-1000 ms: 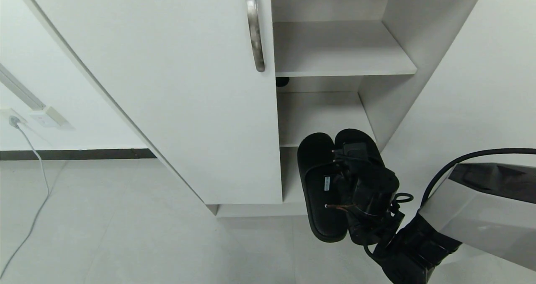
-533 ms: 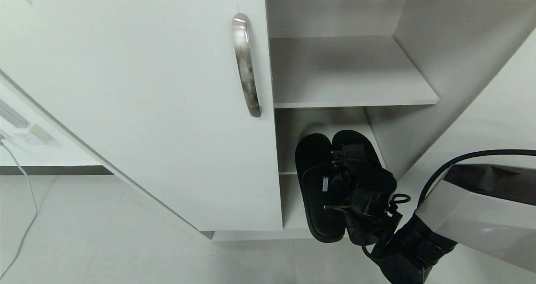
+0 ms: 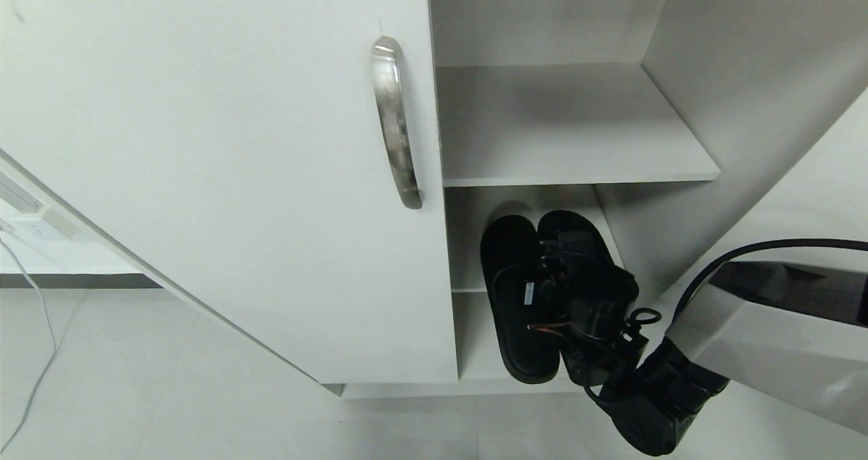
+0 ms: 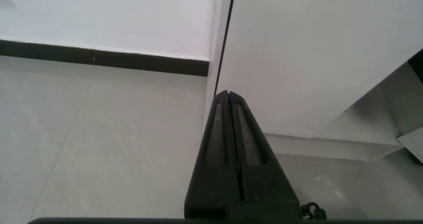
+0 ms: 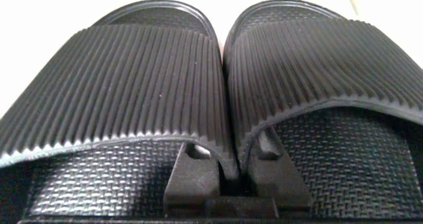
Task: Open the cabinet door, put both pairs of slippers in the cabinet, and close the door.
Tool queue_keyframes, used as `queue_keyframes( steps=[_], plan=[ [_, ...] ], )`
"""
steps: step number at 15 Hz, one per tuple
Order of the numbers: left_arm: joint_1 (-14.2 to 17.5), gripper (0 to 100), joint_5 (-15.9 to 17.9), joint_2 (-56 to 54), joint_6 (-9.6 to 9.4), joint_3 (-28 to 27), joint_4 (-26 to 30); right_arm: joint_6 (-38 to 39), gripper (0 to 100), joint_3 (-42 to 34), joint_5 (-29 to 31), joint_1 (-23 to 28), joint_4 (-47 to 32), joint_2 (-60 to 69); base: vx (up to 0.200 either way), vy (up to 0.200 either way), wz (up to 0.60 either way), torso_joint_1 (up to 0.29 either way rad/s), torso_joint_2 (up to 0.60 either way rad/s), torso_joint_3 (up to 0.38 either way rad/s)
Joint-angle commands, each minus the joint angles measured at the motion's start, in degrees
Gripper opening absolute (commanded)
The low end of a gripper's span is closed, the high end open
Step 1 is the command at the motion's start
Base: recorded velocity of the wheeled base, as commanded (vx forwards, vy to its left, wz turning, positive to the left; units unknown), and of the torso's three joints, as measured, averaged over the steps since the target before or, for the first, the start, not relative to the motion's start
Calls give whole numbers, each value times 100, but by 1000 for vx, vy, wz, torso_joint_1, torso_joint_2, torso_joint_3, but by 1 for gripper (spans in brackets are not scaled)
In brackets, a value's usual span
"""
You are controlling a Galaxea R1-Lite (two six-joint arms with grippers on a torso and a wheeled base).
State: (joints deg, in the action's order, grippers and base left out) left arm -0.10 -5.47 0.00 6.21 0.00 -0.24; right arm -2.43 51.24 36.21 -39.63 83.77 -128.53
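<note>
A pair of black slippers (image 3: 525, 297) hangs side by side in front of the open right half of the white cabinet (image 3: 563, 121), toes toward the lower shelf. My right gripper (image 3: 566, 280) is shut on the pair, its fingers (image 5: 198, 174) tucked under the two ribbed straps (image 5: 165, 85) where they meet. The cabinet's left door (image 3: 224, 168) with its metal handle (image 3: 393, 121) stands in front of me. My left gripper (image 4: 229, 102) is shut with nothing in it, low over the floor beside that door's edge.
Inside the cabinet are a bare upper shelf (image 3: 569, 127), a lower shelf (image 3: 468, 250) and the bottom board (image 3: 475, 345). The cabinet's right side wall (image 3: 746, 107) stands close to my right arm. A power socket (image 3: 41, 219) and cable (image 3: 30, 372) are on the wall at left.
The head view has shifted: the cabinet now looks closer and lower in the picture. The slippers in my right gripper stay at about the same place, slightly nearer the lower shelf.
</note>
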Motion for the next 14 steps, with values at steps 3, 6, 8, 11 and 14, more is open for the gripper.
queue_keyframes(
  steps=[3,6,8,11,14],
  plan=[
    [1,0,-6,9,4,0,-2,5,0,976,-123,245,-661,-252,0,0,0,0,0,0],
    [1,0,-6,9,4,0,-2,5,0,1714,-175,342,-1162,-437,0,0,0,0,0,0],
    [1,0,-6,9,4,0,-2,5,0,2409,-167,377,-1671,-586,0,0,0,0,0,0],
    [1,0,-6,9,4,0,-2,14,0,2980,-167,395,-2111,-691,0,0,0,0,0,0],
    [1,0,-6,9,12,0,-2,5,0,3358,-158,474,-2348,-797,0,0,0,0,0,0]
  ],
)
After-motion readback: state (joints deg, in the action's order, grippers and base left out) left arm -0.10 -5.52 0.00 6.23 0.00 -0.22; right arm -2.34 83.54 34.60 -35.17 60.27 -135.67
